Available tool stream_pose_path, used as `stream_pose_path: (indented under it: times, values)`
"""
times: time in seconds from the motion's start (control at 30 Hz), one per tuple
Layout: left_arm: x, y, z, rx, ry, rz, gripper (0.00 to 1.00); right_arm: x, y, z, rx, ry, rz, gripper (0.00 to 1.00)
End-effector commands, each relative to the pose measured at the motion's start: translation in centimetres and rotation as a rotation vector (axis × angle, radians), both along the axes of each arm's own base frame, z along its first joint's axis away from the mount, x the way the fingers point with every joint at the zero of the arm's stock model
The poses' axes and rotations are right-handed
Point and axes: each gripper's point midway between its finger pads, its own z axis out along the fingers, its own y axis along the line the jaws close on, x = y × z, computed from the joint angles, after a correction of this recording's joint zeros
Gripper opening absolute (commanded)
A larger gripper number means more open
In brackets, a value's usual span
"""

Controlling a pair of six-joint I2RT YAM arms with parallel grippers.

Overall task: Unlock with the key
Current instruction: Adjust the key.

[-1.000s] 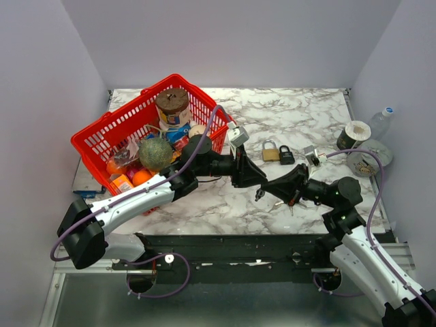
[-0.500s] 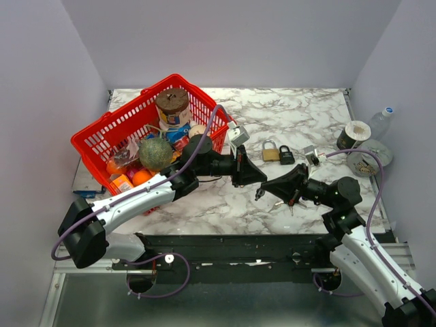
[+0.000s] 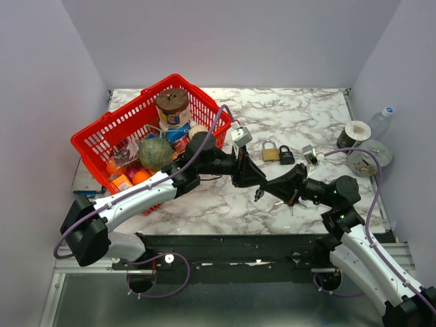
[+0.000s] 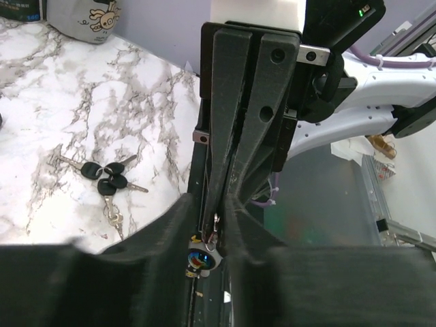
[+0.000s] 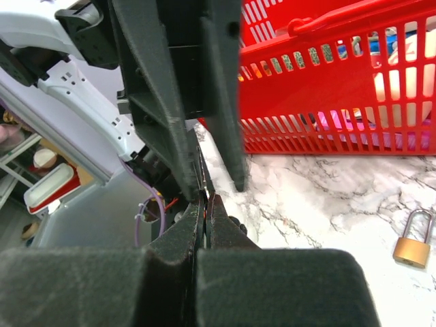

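The right gripper is pinched shut, and the left gripper stands parted around its tips. Whether a key sits there, I cannot tell. A key bunch lies on the marble right of centre. The brass padlock, upper centre, seems untouched, so the unlocking is all ahead.

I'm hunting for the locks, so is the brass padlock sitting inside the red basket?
No, the brass padlock lies on the marble table outside the red basket, beside a black padlock.
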Motion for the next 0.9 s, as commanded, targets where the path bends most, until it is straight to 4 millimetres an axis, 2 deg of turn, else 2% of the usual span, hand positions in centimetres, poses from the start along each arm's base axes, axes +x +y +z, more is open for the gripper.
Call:
stream_pose_path:
  times: [0.0, 0.1, 0.3, 0.4, 0.67, 0.87]
  values:
    - [-0.7, 0.2, 0.7, -0.018, -0.029, -0.047, 0.43, 0.0, -0.2, 1.4, 0.03, -0.047, -0.014, 0.01]
    - [-0.4, 0.3, 0.9, -0.028, -0.031, -0.025, 0.43, -0.1, -0.2, 1.5, 0.033, -0.051, -0.015, 0.01]
    - [0.0, 0.6, 1.1, -0.041, -0.033, 0.0, 0.37, -0.1, -0.3, 1.5, 0.034, -0.051, -0.02, 0.01]
    - [0.2, 0.7, 1.2, -0.047, -0.032, 0.012, 0.3, -0.1, -0.3, 1.4, 0.032, -0.046, -0.018, 0.01]
    - [0.3, 0.7, 1.1, -0.049, -0.027, 0.016, 0.01, 0.0, -0.3, 1.2, 0.032, -0.043, -0.024, 0.01]
    - [0.1, 0.8, 1.1, -0.048, -0.036, 0.002, 0.0, -0.3, -0.2, 1.4, 0.026, -0.043, -0.007, 0.01]
